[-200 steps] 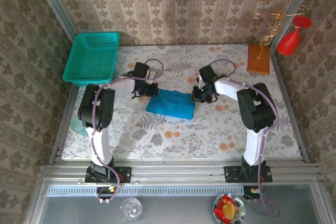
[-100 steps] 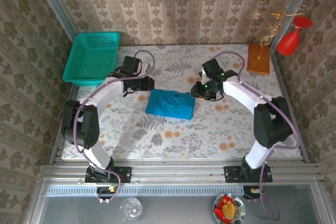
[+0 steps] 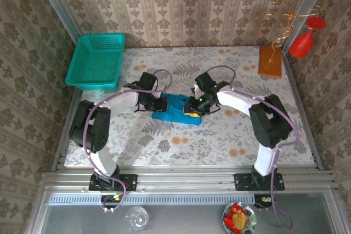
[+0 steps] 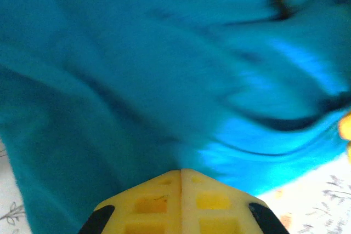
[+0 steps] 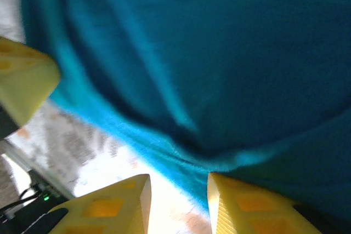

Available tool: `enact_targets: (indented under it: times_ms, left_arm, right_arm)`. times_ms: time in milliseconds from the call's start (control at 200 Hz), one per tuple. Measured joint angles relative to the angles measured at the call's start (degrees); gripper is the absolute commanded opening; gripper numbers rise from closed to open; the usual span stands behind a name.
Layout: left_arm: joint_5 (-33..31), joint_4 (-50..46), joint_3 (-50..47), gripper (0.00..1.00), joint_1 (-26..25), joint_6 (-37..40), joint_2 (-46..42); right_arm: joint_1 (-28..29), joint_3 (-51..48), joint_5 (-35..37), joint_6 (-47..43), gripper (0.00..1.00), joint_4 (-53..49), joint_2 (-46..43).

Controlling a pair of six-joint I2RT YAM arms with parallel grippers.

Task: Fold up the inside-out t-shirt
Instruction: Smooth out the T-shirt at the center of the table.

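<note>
The inside-out t-shirt (image 3: 174, 108) lies as a small blue-teal folded bundle on the floral table, between the two arms. My left gripper (image 3: 159, 104) sits at the bundle's left end. In the left wrist view its yellow fingers (image 4: 159, 201) are pressed together, tips against the blue cloth (image 4: 164, 80), and no cloth shows between them. My right gripper (image 3: 193, 108) is at the bundle's right end. In the right wrist view its yellow fingers (image 5: 118, 204) stand apart, with the shirt's edge (image 5: 181, 163) lying across the gap.
A teal mesh basket (image 3: 97, 60) stands at the table's back left corner. A brown wooden block (image 3: 270, 61) lies at the back right, with a red ornament (image 3: 303, 42) beside it. The floral table (image 3: 219, 141) extends in front of the shirt.
Both grippers have come in from beyond the shirt's far corners onto its two ends. The bundle looks about as wide and as flat as before.
</note>
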Motion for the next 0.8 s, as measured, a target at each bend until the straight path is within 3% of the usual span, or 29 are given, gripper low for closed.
enact_targets:
  times_ms: [245, 395, 515, 645, 800]
  left_arm:
    - [3.4, 3.3, -1.4, 0.06, 2.9, -0.2, 4.0]
    - [3.2, 4.2, -2.9, 0.12, 2.8, -0.9, 2.1]
    - [2.8, 3.7, -3.1, 0.1, 2.8, -2.3, -1.2]
    - [2.8, 4.0, -0.3, 0.07, 2.8, -3.4, -2.7]
    - [3.1, 5.2, 5.6, 0.06, 2.8, -3.5, 1.4]
  right_arm:
    - [-3.3, -0.4, -2.1, -0.7, 0.32, 0.9, 4.4]
    - [-3.6, -0.5, -2.6, -1.8, 0.33, 0.6, 3.2]
    - [-4.5, -0.4, -2.5, -2.2, 0.34, -1.1, 0.2]
    - [-5.3, 2.6, -2.5, -2.4, 0.33, -2.1, -0.8]
    - [-6.5, 6.4, -2.8, -2.4, 0.32, -1.4, 2.7]
